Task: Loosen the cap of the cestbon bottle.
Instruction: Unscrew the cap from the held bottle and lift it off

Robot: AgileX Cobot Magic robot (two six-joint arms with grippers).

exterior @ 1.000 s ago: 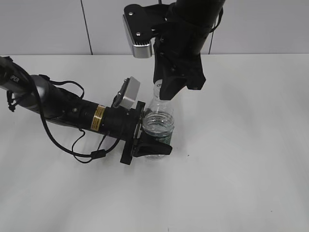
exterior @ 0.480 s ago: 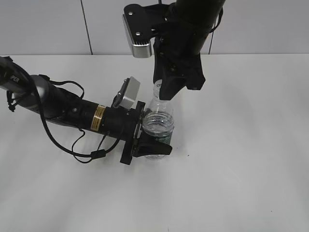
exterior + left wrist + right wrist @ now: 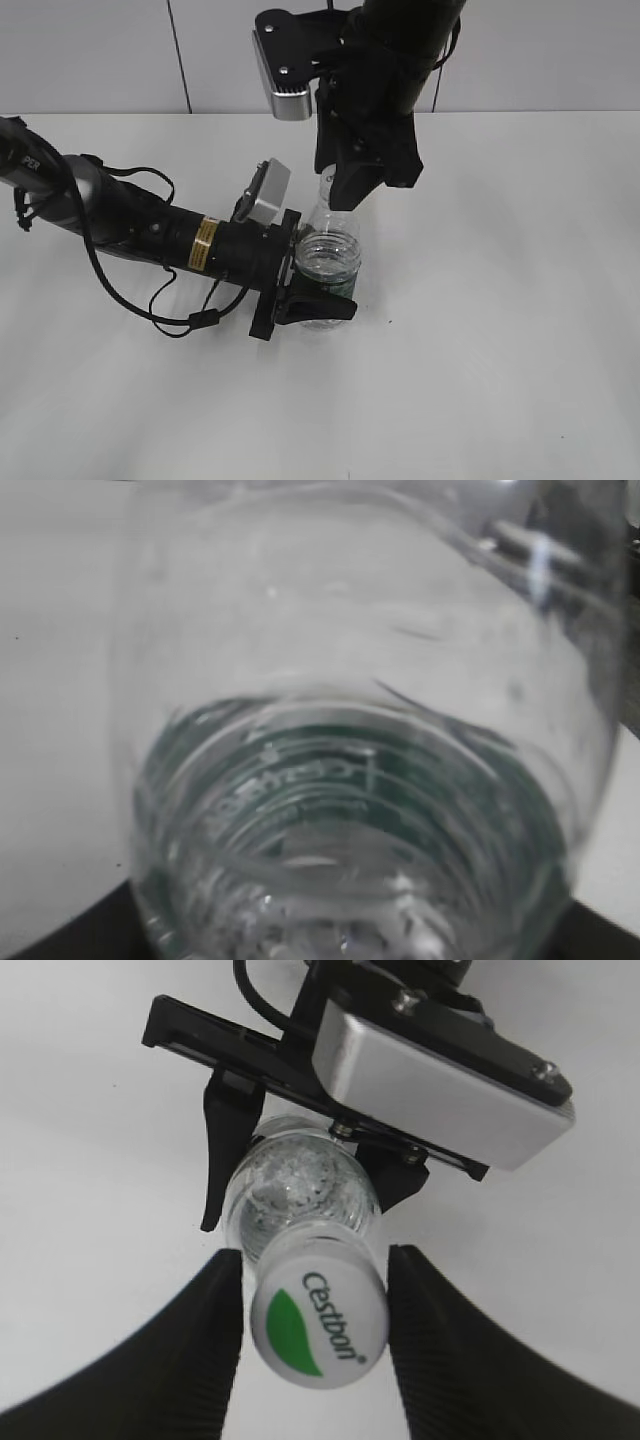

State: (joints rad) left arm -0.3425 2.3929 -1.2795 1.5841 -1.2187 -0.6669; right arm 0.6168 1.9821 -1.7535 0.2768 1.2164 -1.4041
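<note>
The white desk [image 3: 500, 350] carries the scene. The left hand [image 3: 320, 295] is laid low across it from the left, its dark fingers clamped on the lower body of the cestbon bottle [image 3: 328, 262] — clear plastic, ribbed, with a dark green label band, standing upright near the middle. The right hand [image 3: 315, 1335] is hung above the neck, spread a little: a thin gap is seen between the left finger [image 3: 205, 1340] and the cap [image 3: 318, 1328], while the right finger appears just at its edge. The cap — small, round, white — is marked with a green patch and the word "Cestbon".
</note>
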